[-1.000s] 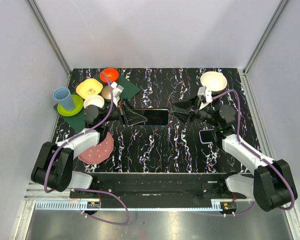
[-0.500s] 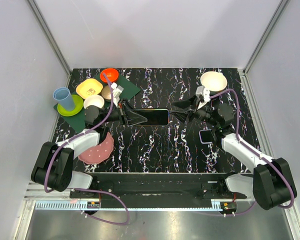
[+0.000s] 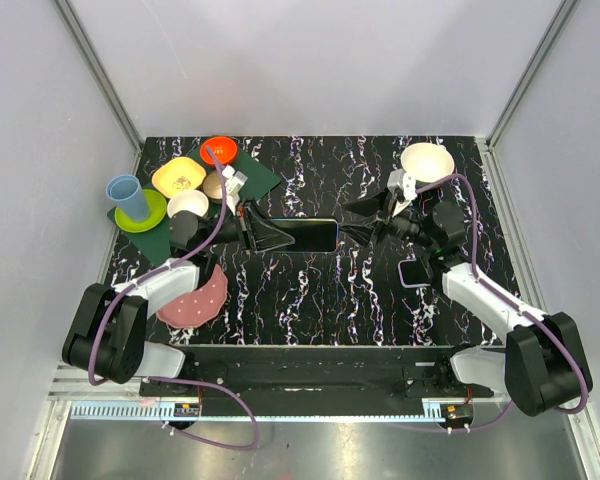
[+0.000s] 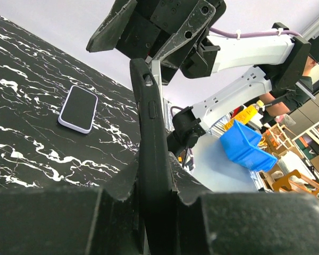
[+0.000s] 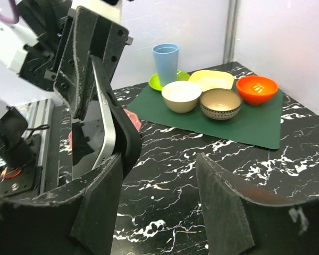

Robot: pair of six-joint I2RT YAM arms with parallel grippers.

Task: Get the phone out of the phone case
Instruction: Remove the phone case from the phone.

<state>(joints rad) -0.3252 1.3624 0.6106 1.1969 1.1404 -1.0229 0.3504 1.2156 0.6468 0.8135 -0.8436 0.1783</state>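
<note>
The phone in its black case (image 3: 308,235) is held edge-up above the table's middle. My left gripper (image 3: 272,236) is shut on its left end; in the left wrist view the case (image 4: 149,127) stands squeezed between my fingers. My right gripper (image 3: 365,222) is open at the phone's right end. In the right wrist view the silver-edged phone (image 5: 95,138) and the black case (image 5: 119,119) sit against my left finger (image 5: 98,207), with the case corner bent away from the phone. The right finger (image 5: 223,212) stands apart from them.
A second phone in a pale case (image 3: 415,272) lies flat near the right arm. Bowls, plates and a blue cup (image 3: 128,197) crowd the green mat (image 3: 260,178) at back left. A pink plate (image 3: 195,298) lies front left, a white bowl (image 3: 427,160) back right.
My right gripper has moved a little left and back, closer to the phone's right end. The left gripper keeps hold of the cased phone, nearly still.
</note>
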